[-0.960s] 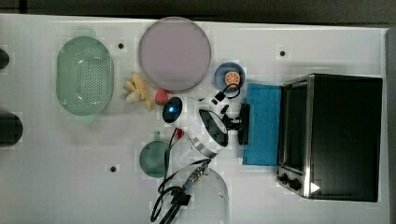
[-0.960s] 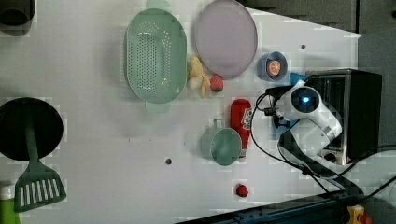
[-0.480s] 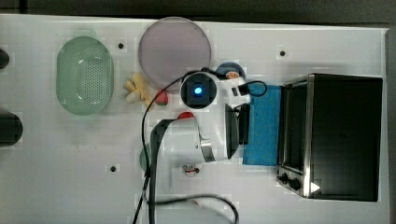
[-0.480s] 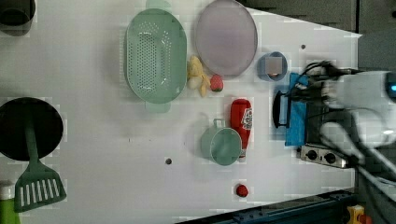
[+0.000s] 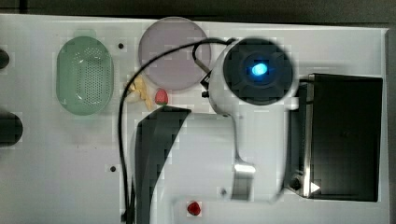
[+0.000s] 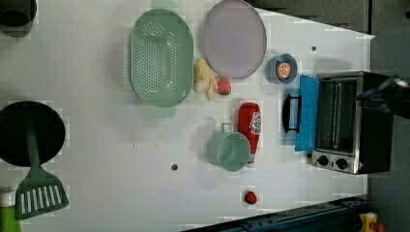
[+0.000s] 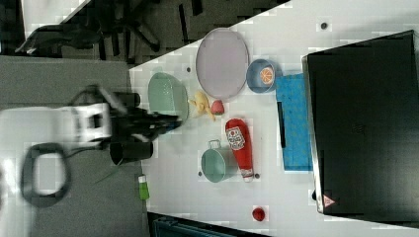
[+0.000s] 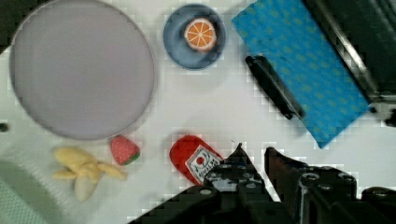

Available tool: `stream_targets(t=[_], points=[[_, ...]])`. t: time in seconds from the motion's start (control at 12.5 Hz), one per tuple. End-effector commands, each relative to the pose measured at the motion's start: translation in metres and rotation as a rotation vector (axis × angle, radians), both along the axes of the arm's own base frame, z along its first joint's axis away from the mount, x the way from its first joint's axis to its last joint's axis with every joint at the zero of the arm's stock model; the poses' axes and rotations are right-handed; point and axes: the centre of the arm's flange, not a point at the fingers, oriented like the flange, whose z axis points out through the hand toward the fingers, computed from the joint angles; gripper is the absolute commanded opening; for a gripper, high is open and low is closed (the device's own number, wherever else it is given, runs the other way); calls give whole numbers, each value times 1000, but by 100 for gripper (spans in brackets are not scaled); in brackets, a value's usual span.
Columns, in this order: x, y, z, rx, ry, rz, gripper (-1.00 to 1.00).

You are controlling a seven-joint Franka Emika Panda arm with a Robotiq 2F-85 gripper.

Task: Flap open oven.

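1. Since the white tabletop (image 6: pixel 121 159) carries everything, it sets the risk: clutter lies near the boxy black toaster oven (image 6: pixel 355 121), which sits at the left view's right edge of the table
2. Its blue-tinted glass door (image 6: pixel 307 113) lies folded down flat on the table, bar handle (image 6: pixel 289 112) pointing away from the cavity, so I judge the flap already done
3. Above the door in the top view hangs the white robot arm (image 5: pixel 254 121), high over the table; a careless descent could land on the lowered glass and strain its hinges
4. Close by rest a round lilac plate (image 8: pixel 81 67), a red ketchup bottle (image 6: pixel 250 130), a green mug (image 6: pixel 231 151) and a small blue bowl holding an orange slice (image 8: pixel 195 36); a low sideways sweep could knock them over
5. Smallest, the black gripper (image 8: pixel 257 161) has its fingers slightly apart with nothing between them, above the bottle and clear of the handle; I judge a snag on the bar while leaving the only remaining hazard
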Motion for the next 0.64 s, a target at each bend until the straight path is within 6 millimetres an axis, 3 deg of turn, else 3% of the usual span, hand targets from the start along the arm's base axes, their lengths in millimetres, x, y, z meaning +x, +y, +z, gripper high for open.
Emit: stream_targets(t=[0.08, 0.32, 0.64], points=[[-23, -4, 49, 30, 88, -92, -65], [-25, -8, 73, 30, 69, -99, -65], [-23, -8, 73, 28, 59, -100, -65]])
